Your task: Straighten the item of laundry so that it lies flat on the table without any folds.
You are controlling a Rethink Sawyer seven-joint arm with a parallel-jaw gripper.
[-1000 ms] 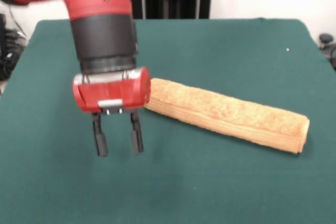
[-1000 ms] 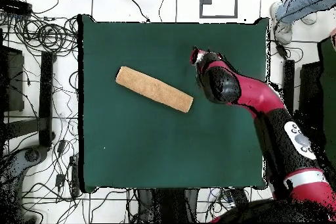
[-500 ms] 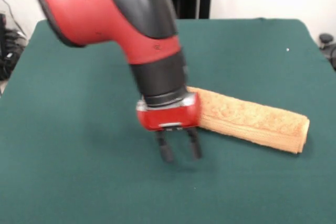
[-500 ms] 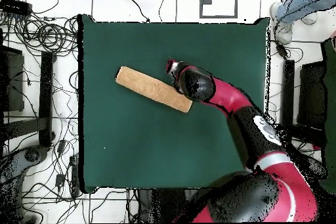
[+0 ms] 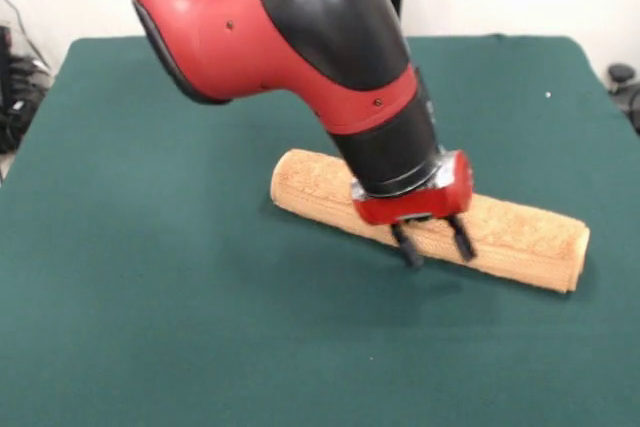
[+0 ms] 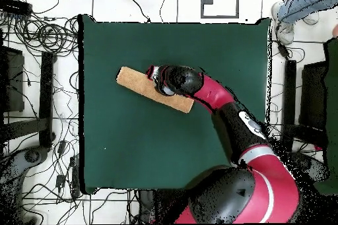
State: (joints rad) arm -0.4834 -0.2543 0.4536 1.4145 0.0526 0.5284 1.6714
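We hover our open, empty tool (image 5: 433, 244) over the rolled towel (image 5: 520, 237) on the counter (image 5: 150, 327); next, grasp an edge.

The towel (image 5: 520, 232) is orange-tan with looped texture; the desk (image 5: 150, 297) is dark green; the arm (image 5: 280, 37) is red and black.

Towel (image 6: 137, 84) rolled into a long strip, lying diagonally on green table (image 6: 132, 150). Arm (image 6: 224, 113) reaches over its middle; gripper (image 6: 156, 75) above it, cables (image 6: 39, 37) around.
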